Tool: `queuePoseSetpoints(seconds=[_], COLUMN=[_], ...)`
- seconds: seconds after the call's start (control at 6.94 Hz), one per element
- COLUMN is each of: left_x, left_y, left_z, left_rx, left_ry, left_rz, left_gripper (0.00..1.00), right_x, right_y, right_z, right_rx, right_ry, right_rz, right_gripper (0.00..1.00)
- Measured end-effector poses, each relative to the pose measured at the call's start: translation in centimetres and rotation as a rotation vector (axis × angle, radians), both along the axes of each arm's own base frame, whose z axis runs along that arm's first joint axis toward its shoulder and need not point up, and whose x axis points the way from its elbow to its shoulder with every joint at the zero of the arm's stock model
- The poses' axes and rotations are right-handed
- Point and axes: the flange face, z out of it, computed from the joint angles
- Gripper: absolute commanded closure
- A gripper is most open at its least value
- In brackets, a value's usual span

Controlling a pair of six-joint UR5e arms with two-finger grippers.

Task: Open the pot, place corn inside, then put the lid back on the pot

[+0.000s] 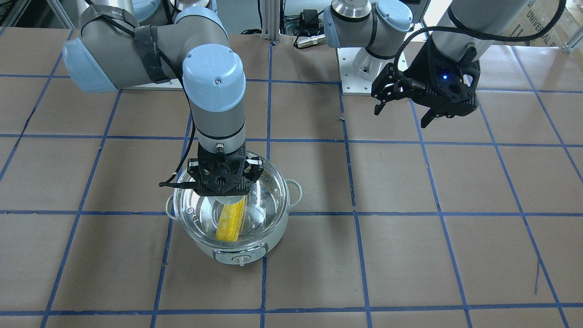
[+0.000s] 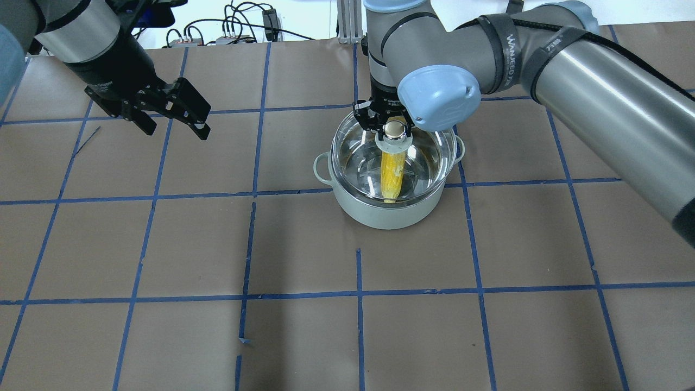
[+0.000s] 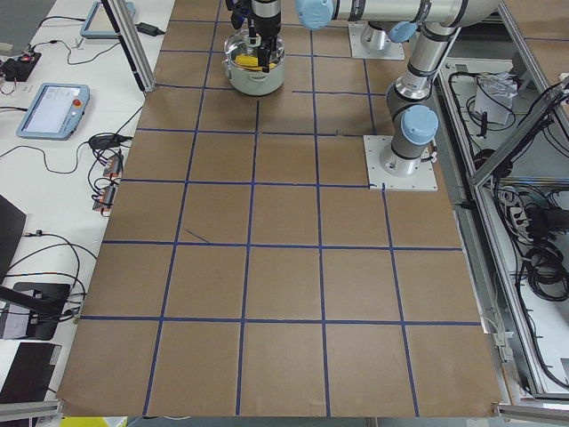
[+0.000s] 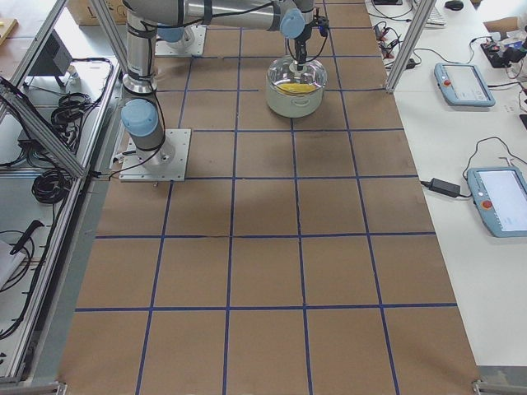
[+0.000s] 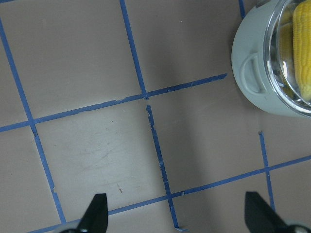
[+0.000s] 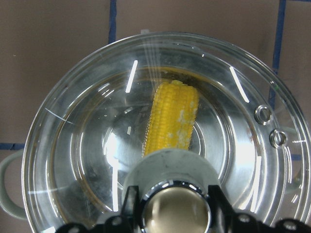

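Overhead exterior: corn [image 2: 392, 176] lies lengthwise toward the robot (beneath the lid [image 2: 429, 158]), right gripper [image 2: 395, 131] pinching that lid.

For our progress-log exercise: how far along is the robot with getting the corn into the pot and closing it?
Done: the corn lies inside the pot, visible through the glass. In hand: the lid sits over the pot's rim, the right hand closed on its knob. Left: release and draw clear; whether the lid is fully seated is unclear. The left hand hangs open, away from the pot.

pale-green pot [image 2: 380, 216] upright; yellow corn [image 2: 392, 175] lying inside; clear glass lid [image 2: 429, 156] over its mouth.
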Motion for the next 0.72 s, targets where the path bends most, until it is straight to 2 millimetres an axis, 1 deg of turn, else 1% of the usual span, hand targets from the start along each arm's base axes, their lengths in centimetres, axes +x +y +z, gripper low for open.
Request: queuePoseSetpoints(seconds=[0.29, 0.72], left_x=[-0.03, -0.03], left_y=[0.09, 0.09], left_z=[-0.12, -0.05], left_rx=[-0.002, -0.005], left_ry=[-0.001, -0.001], left_rz=[-0.009, -0.014], left_gripper=[0.00, 0.00], right_x=[0.53, 0.65], right_y=[0.19, 0.29], right_z=[-0.26, -0.43], right_rx=[0.003, 0.005], right_ry=[0.003, 0.004], right_rz=[0.008, 0.010], right_gripper=[0.60, 0.60])
